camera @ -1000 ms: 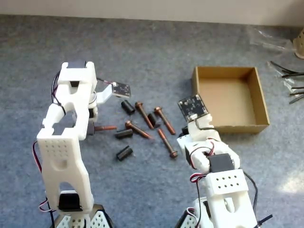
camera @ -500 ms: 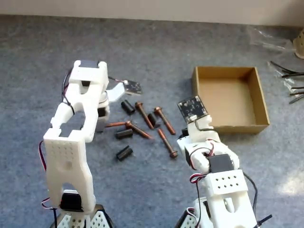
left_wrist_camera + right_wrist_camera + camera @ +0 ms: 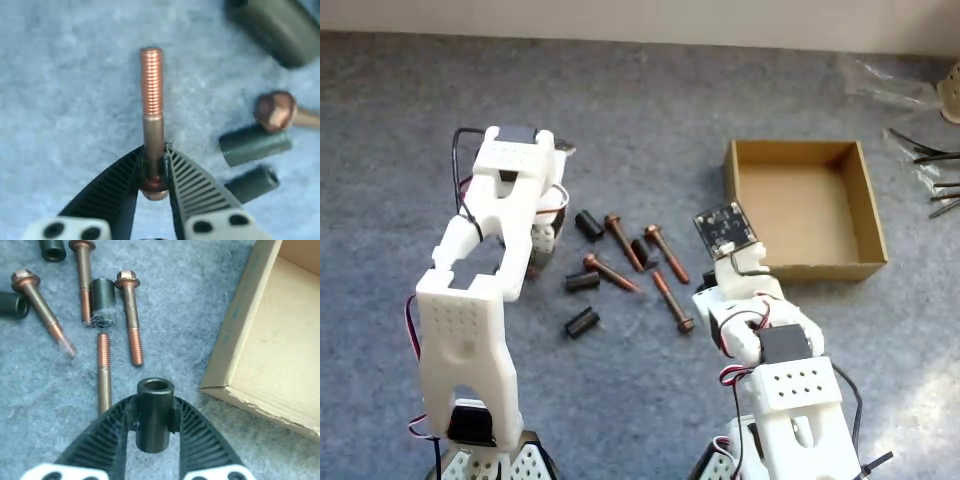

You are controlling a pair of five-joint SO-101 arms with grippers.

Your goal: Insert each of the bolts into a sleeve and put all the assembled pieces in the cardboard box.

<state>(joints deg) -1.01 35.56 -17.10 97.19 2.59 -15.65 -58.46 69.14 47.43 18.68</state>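
Left wrist view, left fingers (image 3: 117, 182) pinching bolt (image 3: 152, 115) (head end), right fingers (image 3: 110, 432) pinching sleeve (image 3: 154, 412)

Scattered bolts (image 3: 668, 257), sleeves (image 3: 582, 322) block carpet (image 3: 650, 110) beside cardboard box (image 3: 731, 200).

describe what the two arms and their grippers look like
The left arm and right arm are blocky white printed shells with black motors at the joints, dot-hole panels, and thin red, white and black cables. A dark circuit board sits on the right wrist. The left gripper and right gripper have black tapering fingers with diagonal ribbing on white bases with round holes.
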